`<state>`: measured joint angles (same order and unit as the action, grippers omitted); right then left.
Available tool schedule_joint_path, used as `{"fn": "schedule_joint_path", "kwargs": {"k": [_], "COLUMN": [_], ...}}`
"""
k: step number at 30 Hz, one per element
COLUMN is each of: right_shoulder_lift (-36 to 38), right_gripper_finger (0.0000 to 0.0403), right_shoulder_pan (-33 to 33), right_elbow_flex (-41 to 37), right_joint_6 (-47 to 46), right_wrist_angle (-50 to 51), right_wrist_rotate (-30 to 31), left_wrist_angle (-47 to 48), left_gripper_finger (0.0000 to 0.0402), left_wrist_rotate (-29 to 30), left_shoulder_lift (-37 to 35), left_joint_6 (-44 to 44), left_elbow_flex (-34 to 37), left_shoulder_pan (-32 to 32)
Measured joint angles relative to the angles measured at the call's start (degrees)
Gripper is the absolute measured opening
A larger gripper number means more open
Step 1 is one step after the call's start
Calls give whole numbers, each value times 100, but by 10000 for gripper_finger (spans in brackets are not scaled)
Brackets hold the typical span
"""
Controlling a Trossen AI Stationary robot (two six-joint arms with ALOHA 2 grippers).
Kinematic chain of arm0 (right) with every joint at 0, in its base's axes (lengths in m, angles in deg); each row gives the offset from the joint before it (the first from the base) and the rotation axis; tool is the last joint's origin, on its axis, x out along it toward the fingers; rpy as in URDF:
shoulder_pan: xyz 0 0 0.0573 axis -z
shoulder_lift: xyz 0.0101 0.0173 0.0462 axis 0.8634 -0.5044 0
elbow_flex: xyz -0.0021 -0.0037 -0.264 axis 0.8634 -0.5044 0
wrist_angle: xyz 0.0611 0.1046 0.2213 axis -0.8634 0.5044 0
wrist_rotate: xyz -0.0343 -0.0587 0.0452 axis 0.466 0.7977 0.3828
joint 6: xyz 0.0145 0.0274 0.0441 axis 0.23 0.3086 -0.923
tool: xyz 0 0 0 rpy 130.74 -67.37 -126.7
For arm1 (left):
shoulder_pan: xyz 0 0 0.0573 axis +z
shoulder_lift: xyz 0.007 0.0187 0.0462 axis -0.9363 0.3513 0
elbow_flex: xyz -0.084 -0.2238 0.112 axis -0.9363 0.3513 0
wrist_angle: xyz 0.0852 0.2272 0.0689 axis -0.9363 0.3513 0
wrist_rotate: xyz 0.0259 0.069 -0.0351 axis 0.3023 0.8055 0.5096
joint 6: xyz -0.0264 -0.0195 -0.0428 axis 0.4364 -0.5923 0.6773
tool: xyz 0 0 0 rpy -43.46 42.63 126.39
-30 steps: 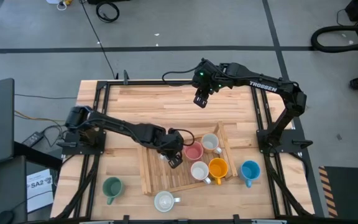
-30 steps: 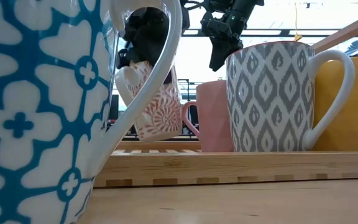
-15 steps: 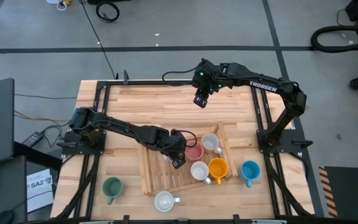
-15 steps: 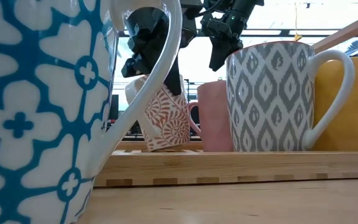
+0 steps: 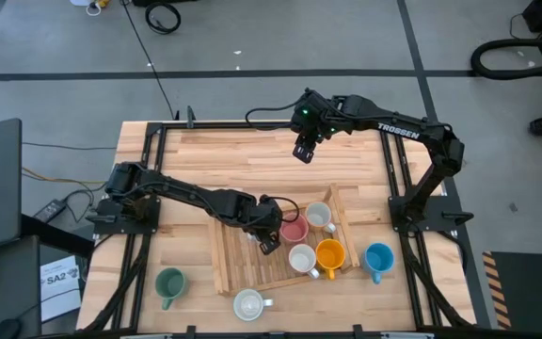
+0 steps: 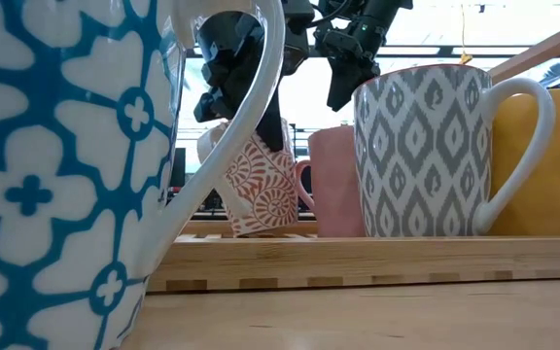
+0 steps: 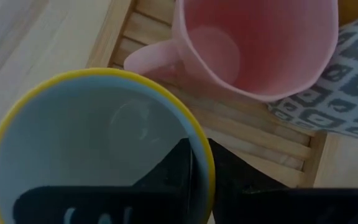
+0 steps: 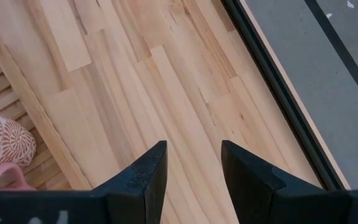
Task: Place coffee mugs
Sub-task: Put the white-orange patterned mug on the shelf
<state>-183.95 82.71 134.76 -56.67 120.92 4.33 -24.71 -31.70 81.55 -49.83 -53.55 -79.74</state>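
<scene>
My left gripper [image 5: 264, 240] is shut on a white mug with a red-orange pattern and a yellow rim [image 6: 259, 190], over the wooden slatted tray [image 5: 238, 268]. A pink mug [image 5: 294, 229] stands right beside this mug. A grey-patterned mug [image 5: 302, 258], an orange mug [image 5: 330, 252] and a white mug [image 5: 319, 216] also stand on the tray. My right gripper [image 5: 302, 153] hangs open above the far part of the table, with nothing between its fingers [image 8: 191, 168]. My left gripper has the patterned mug by its yellow rim [image 7: 202, 163], one finger [image 7: 173, 171] inside the cup and one outside. The fingers come slanting down from the table's left. The mug sits slightly tilted, mouth up, with its base [image 6: 261, 229] down at the tray's slats.
A blue mug [image 5: 378, 257] stands on the table right of the tray, a dark green mug [image 5: 169, 282] near the left front, and a white mug with blue pattern [image 5: 248, 303] at the front edge. The tray's left half [image 5: 233, 254] shows bare slats.
My left gripper has come down and a little toward the pink mug, carrying the patterned mug. The mug has sunk from above the tray to the slats and tipped slightly. For the last half second it has kept still.
</scene>
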Motion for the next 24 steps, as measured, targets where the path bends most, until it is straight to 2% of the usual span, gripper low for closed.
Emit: {"fn": "schedule_joint_path", "kwargs": {"k": [24], "right_shoulder_lift": [0], "right_gripper_finger": [157], "right_shoulder_pan": [0], "right_elbow_flex": [0], "right_joint_6": [0], "right_wrist_angle": [0], "right_wrist_rotate": [0], "left_wrist_angle": [-148], "left_gripper_finger": [57], "left_wrist_rotate": [-3], "left_shoulder_lift": [9], "left_joint_6": [-359], "left_elbow_flex": [7], "left_shoulder_pan": [0]}}
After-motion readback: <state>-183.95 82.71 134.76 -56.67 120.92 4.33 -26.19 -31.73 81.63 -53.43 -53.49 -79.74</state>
